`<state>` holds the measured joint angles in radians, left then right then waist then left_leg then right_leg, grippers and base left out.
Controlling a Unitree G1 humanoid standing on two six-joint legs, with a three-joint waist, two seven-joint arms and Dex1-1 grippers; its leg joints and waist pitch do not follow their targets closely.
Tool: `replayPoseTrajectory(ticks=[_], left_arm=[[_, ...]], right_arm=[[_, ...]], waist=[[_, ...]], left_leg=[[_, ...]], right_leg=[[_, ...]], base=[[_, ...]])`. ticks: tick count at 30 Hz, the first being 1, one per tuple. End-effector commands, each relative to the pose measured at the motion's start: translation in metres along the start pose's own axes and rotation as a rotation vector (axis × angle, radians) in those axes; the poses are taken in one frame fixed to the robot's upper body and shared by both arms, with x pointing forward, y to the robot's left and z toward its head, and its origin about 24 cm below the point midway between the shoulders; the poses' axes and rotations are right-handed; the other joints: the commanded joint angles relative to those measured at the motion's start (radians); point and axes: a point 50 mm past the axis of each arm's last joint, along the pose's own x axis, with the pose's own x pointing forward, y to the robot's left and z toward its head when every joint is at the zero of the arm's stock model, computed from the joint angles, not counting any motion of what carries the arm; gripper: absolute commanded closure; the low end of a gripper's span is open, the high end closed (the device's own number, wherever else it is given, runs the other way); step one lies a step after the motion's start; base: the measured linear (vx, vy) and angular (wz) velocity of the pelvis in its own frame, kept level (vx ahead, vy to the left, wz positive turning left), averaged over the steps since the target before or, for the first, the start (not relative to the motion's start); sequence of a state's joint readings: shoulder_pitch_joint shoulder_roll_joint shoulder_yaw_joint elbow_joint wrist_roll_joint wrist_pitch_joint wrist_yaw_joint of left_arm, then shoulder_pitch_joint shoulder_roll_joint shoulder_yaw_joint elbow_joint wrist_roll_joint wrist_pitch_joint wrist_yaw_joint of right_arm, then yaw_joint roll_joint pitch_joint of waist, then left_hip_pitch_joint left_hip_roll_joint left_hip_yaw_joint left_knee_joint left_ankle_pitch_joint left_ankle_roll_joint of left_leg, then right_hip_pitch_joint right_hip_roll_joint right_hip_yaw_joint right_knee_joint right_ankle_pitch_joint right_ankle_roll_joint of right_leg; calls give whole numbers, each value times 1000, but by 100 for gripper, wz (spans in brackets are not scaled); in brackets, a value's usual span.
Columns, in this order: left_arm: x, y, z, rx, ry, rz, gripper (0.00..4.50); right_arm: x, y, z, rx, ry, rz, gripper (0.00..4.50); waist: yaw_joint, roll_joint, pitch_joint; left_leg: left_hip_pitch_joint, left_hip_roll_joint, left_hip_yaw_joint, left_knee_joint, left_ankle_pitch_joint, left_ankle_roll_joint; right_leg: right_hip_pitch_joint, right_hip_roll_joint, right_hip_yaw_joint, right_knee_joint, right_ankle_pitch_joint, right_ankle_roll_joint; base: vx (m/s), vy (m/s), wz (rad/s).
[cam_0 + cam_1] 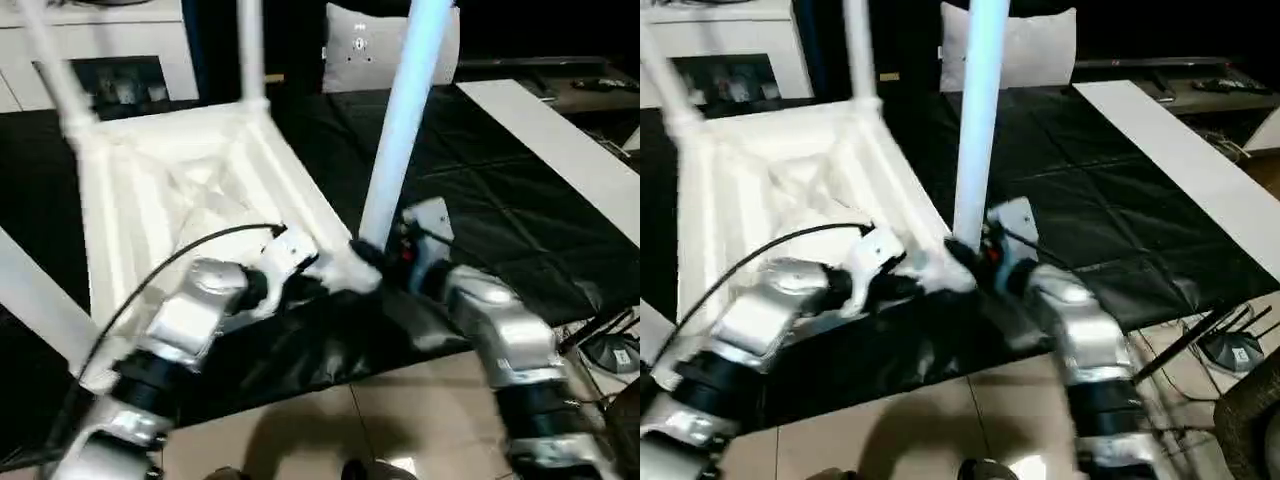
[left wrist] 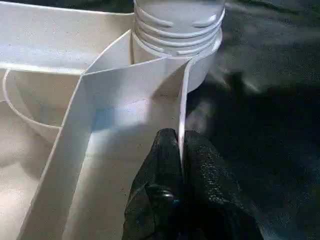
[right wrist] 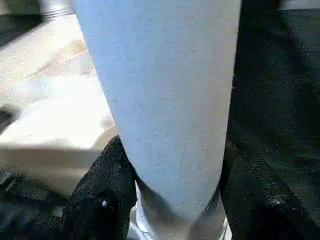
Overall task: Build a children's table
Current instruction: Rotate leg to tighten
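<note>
Children's table in white plastic lies upside down on the black bench. Left claw pinches its thin rim; right claw clamps the round tapered leg at the corner socket. Screwing it home likely comes next, with the top held steady.

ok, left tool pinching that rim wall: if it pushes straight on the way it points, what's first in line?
The left tool is shut on the tabletop's thin rim wall. Straight ahead along that wall sits the threaded corner socket, likely the first thing met.
</note>
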<state>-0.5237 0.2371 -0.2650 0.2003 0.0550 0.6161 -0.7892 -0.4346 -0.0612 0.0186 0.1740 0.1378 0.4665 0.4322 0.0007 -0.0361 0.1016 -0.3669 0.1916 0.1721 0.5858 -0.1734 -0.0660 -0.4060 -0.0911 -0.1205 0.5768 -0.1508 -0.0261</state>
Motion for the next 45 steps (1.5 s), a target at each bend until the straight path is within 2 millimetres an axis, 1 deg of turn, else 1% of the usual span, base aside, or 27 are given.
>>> replayPoseTrajectory(ticks=[1,3,4,5,6,7,8,10,12,14,15,16,18,20,22,24,25,28,31,33,34,35,36,39,40,44,45], left_arm=[[8,-11,29,53,-91,4,450],[8,-9,28,84,-67,14,450],[8,-8,26,93,-56,14,450],[7,-7,25,97,-51,12,450],[7,-7,25,97,-50,12,450],[7,-7,25,97,-49,13,450],[6,-7,24,105,-44,7,450],[3,-7,20,118,-35,0,450],[2,-6,18,123,-35,0,450],[0,-6,15,133,-34,-11,450],[0,-6,14,138,-33,-18,450],[-3,-5,10,157,-31,-55,450],[-4,-5,9,171,-32,-71,450],[-8,-8,5,224,-42,-153,450],[-15,-12,-4,298,-34,-272,450],[-17,-13,-6,310,-23,-300,450],[-19,-14,-9,327,-14,-331,450],[-26,-14,-12,350,3,-419,450],[-30,-13,-14,364,12,-460,450],[-32,-13,-14,370,12,-483,450],[-34,-12,-15,374,15,-503,450],[-35,-13,-15,380,17,-521,450],[-38,-12,-17,380,24,-546,450],[-41,-11,-19,380,38,-568,450],[-42,-11,-19,385,45,-580,450],[-44,-8,-20,398,55,-598,450],[-45,-7,-19,400,56,-601,450]], right_arm=[[14,32,-14,33,58,96,249],[15,35,-13,-1,39,109,249],[14,36,-13,-10,22,131,249],[13,36,-13,-10,15,138,216],[13,36,-13,-10,15,137,216],[13,36,-12,-10,13,136,197],[12,36,-12,2,6,139,197],[6,34,-8,71,-26,175,173],[1,31,-7,48,-31,218,163],[-4,26,-8,23,-24,244,131],[-6,24,-8,14,-22,250,129],[-14,15,-9,-34,-2,290,129],[-17,12,-9,-46,9,312,100],[-27,6,-9,-80,40,390,83],[-38,-4,-7,-146,81,472,71],[-41,-7,-6,-161,92,484,45],[-43,-10,-5,-181,103,510,45],[-52,-18,-1,-245,157,633,45],[-56,-21,-2,-277,192,708,45],[-58,-22,-1,-280,205,739,45],[-59,-23,-1,-280,217,766,45],[-59,-24,-1,-285,223,786,45],[-59,-24,0,-307,229,822,61],[-59,-22,0,-325,240,874,75],[-59,-21,-1,-323,254,908,96],[-59,-21,0,-308,267,957,114],[-58,-22,1,-305,267,964,125]], waist=[[7,0,-63],[9,0,-63],[12,4,-65],[12,3,-65],[12,2,-67],[13,3,-67],[14,6,-68],[14,8,-67],[15,7,-66],[17,7,-67],[18,6,-68],[21,6,-66],[25,6,-66],[29,6,-66],[36,5,-67],[37,5,-66],[37,7,-66],[46,11,-62],[52,4,-63],[55,5,-64],[55,0,-64],[57,2,-65],[56,0,-66],[56,2,-66],[56,3,-65],[57,3,-66],[54,-12,-63]], left_leg=[[7,34,-19,-74,-267,22],[7,35,-17,-75,-248,31],[7,36,-15,-74,-232,37],[6,36,-14,-75,-224,40],[2,36,-14,-75,-206,44],[2,36,-13,-75,-194,48],[2,36,-14,-75,-192,49],[4,39,-14,-77,-208,47],[5,40,-14,-77,-221,44],[4,40,-14,-77,-220,46],[5,40,-13,-77,-215,47],[6,40,-13,-77,-224,47],[5,40,-12,-76,-225,48],[7,40,-13,-77,-223,50],[6,41,-13,-76,-220,63],[6,43,-12,-76,-222,64],[10,45,-10,-77,-229,59],[14,46,-11,-78,-258,51],[13,47,-11,-78,-249,53],[12,47,-10,-77,-236,57],[11,47,-9,-77,-229,59],[11,47,-9,-76,-218,61],[9,46,-9,-75,-215,63],[10,47,-9,-74,-211,66],[11,48,-9,-75,-212,67],[11,48,-9,-75,-214,66],[9,47,-6,-75,-215,70]], right_leg=[[40,-66,59,-90,-483,-98],[41,-65,62,-85,-432,-107],[43,-65,64,-80,-396,-117],[44,-64,64,-79,-379,-122],[48,-64,64,-74,-347,-132],[50,-63,64,-71,-327,-141],[50,-63,64,-70,-321,-146],[51,-63,65,-71,-325,-152],[52,-63,65,-73,-331,-150],[53,-63,65,-73,-328,-151],[52,-63,66,-72,-324,-153],[51,-64,65,-76,-346,-152],[52,-65,66,-75,-355,-146],[52,-64,66,-77,-356,-143],[54,-64,66,-75,-347,-140],[52,-64,67,-72,-338,-153],[47,-64,68,-73,-343,-160],[47,-65,68,-75,-372,-163],[48,-66,69,-70,-351,-171],[50,-68,70,-69,-342,-178],[49,-67,71,-69,-339,-180],[51,-68,71,-66,-330,-185],[51,-68,70,-65,-330,-188],[51,-67,70,-63,-323,-194],[50,-65,69,-63,-324,-196],[51,-66,70,-62,-321,-201],[49,-65,69,-64,-328,-200]], base=[[0,0,0],[0,0,0],[0,0,0],[0,0,0],[0,0,0],[0,0,0],[0,0,0],[0,0,0],[0,0,0],[0,0,0],[0,0,0],[0,0,0],[0,0,0],[0,0,0],[0,0,0],[0,0,0],[0,0,0],[0,0,0],[0,0,0],[0,0,0],[0,0,0],[0,0,0],[0,0,0],[0,0,0],[0,0,0],[0,0,0],[0,0,0]])
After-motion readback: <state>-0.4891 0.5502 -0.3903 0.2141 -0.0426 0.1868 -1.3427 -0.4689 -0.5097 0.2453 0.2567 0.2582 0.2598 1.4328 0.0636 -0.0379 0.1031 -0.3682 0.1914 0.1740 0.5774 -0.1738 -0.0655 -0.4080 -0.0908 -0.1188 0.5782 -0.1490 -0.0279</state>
